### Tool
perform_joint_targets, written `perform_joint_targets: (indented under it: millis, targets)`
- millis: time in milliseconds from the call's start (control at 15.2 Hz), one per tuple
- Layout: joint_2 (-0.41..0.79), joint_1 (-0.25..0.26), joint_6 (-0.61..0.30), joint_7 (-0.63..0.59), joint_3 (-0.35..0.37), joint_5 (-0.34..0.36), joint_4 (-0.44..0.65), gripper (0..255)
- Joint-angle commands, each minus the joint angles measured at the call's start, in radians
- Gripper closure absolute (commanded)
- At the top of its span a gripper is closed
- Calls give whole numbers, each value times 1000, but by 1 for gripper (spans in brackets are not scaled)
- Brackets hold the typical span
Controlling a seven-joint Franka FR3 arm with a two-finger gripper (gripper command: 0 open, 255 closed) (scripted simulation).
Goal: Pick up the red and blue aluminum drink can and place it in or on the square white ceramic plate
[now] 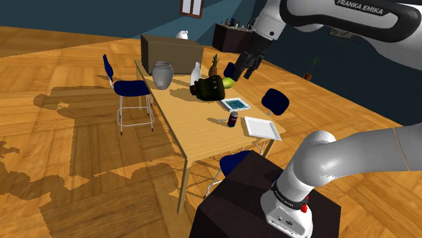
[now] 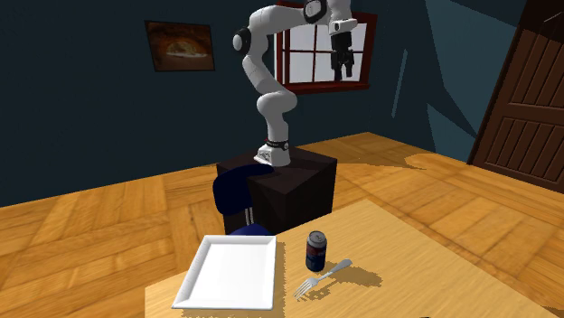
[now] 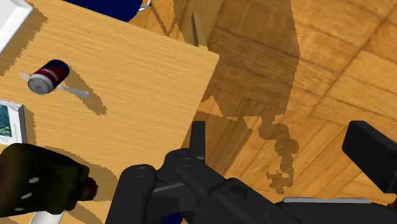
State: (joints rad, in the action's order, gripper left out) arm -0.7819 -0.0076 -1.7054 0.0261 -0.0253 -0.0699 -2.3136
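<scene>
In the shoulder view, a blue chair [image 1: 130, 87] is seen at the long wooden surface [image 1: 196, 132], on which a grey vase [image 1: 162, 74], a white bottle [image 1: 196, 72], a pineapple [image 1: 215, 65] and a dark lump [image 1: 208, 88] are grouped toward the far end. Nearer the stand [image 1: 230, 203], the red and blue drink can [image 1: 232, 120] is shown upright on the surface, just beside the square white plate [image 1: 262, 128], at its ten o'clock and apart from it. The white arm [image 1: 352, 20] is pictured high over the surface, with the jaws well above the can, at its twelve o'clock. In the second exterior view the plate [image 2: 230, 271] is seen with the can [image 2: 315, 250] at its three o'clock and a fork [image 2: 324, 277] laid just beside the can, at its five o'clock; the jaws are seen high before a red-framed window [image 2: 303, 63]. In the wrist view the can [image 3: 49, 75] is found far from the jaws, whose black fingers [image 3: 198, 137] are parted wide, with nothing gripped between them.
</scene>
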Motion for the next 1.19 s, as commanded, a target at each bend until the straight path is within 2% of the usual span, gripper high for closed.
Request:
perform_joint_targets:
  millis: [0, 594, 1122]
  targets:
    - [0, 0, 0, 0, 0, 0, 0, 0]
    - [125, -37, -184, 196, -147, 78, -100, 0]
    - [324, -56, -356, 373, -283, 113, -104, 0]
